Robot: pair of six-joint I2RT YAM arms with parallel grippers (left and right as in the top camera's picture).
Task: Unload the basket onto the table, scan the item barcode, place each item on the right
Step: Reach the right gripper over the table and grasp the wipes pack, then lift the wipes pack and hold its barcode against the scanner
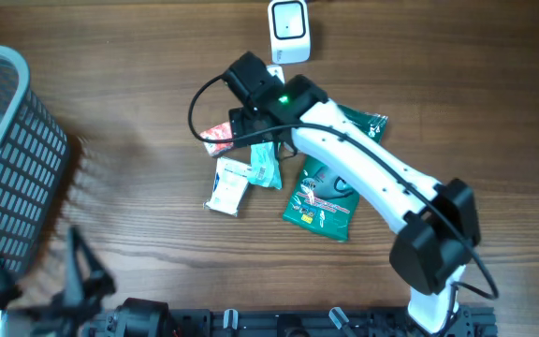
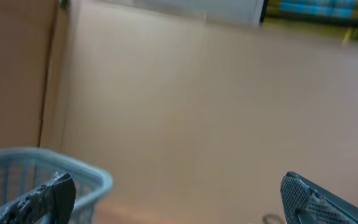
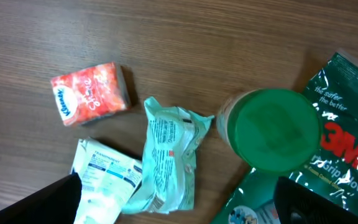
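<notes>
Right gripper (image 3: 179, 208) and left gripper (image 2: 176, 208) both wide open, right arm (image 1: 372, 173) outstretched

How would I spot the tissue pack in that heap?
Start at the white scanner at the top of the overhead view and drop to the pile below it. The tissue pack lies at the pile's upper left: the only orange-red item, beside pale, crumpled packets.

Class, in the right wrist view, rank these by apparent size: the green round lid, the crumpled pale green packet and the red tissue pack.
1. green round lid, though perhaps nearer the camera, so unsure.
2. crumpled pale green packet, almost as large.
3. red tissue pack, clearly smallest.
</notes>
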